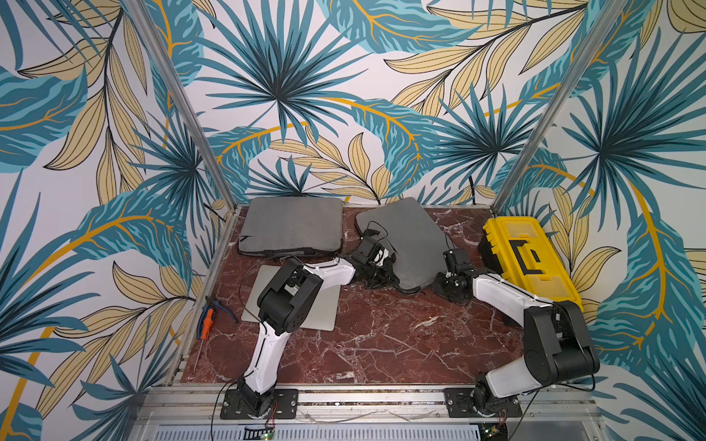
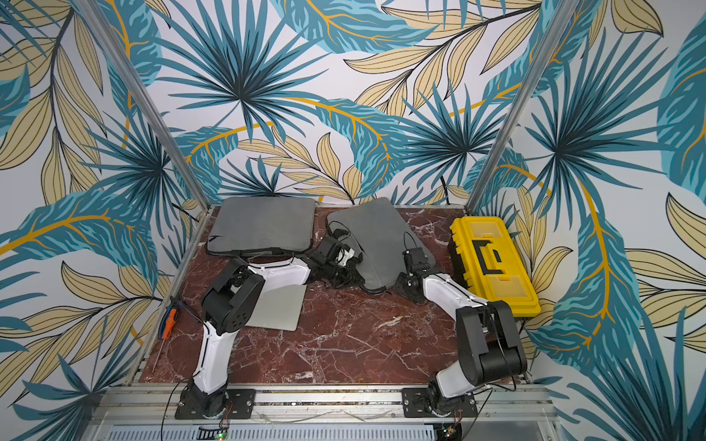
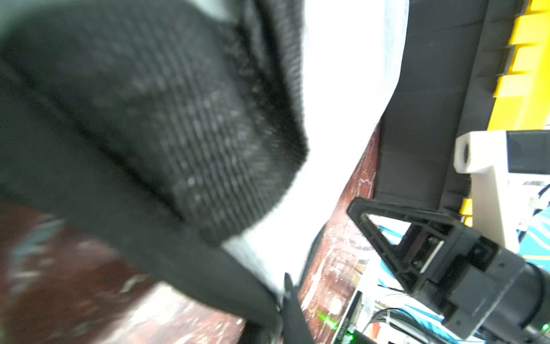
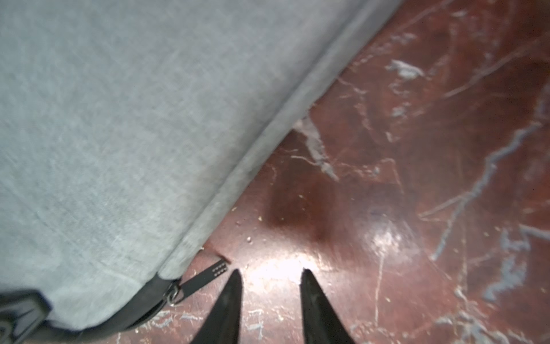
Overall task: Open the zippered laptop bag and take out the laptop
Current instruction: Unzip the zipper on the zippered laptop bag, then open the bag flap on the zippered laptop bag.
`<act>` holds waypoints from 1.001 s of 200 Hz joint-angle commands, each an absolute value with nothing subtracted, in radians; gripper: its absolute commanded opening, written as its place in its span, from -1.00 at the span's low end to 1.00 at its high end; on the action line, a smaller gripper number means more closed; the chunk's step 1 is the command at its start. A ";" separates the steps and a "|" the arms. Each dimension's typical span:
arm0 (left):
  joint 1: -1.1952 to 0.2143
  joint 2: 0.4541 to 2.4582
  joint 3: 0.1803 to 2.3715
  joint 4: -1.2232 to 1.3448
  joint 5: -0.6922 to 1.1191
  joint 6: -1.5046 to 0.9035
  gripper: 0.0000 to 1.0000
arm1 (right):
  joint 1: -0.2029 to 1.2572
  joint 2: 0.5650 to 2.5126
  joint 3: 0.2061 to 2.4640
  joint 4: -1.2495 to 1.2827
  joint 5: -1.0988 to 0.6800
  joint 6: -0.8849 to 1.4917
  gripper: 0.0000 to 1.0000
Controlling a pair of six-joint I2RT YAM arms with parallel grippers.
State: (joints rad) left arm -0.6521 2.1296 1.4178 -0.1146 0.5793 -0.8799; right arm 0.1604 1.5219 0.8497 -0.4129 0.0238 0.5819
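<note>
Grey laptop bag (image 1: 414,233) lies skewed mid-table on red marble tabletop (image 1: 382,343), zipper pull (image 4: 205,278) at its corner. Right gripper (image 4: 269,275) just beside pull, jaws apart, empty. Left gripper (image 1: 378,275) at bag's other edge; grip unclear, view blurred. Silver laptop (image 1: 309,309) flat under left arm (image 1: 267,343).

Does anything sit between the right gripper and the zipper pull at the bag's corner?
Nothing visible does. The open right gripper hangs over the marble table, and the zipper pull lies just beside one fingertip, at the grey laptop bag's corner.
</note>
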 commanded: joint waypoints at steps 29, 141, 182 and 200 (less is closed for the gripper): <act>-0.640 2.002 1.372 -0.132 0.530 -0.859 -0.15 | 0.181 1.471 0.960 -0.506 0.064 0.530 0.01; -0.498 1.608 1.044 -0.132 0.111 -0.935 1.00 | 0.395 1.758 1.370 -0.661 0.210 0.288 0.99; -0.455 1.534 0.975 -0.132 0.056 -0.939 1.00 | 0.457 1.904 1.513 -0.729 0.268 0.203 1.00; -0.437 1.511 0.961 -0.132 0.037 -0.918 1.00 | 0.476 1.951 1.557 -0.747 0.287 0.171 1.00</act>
State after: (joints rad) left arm -0.4644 1.5509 0.9989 -0.1318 0.0986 -0.9386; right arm 0.4576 1.9068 1.5108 -0.6712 0.2329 0.2436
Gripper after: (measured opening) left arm 0.999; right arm 0.997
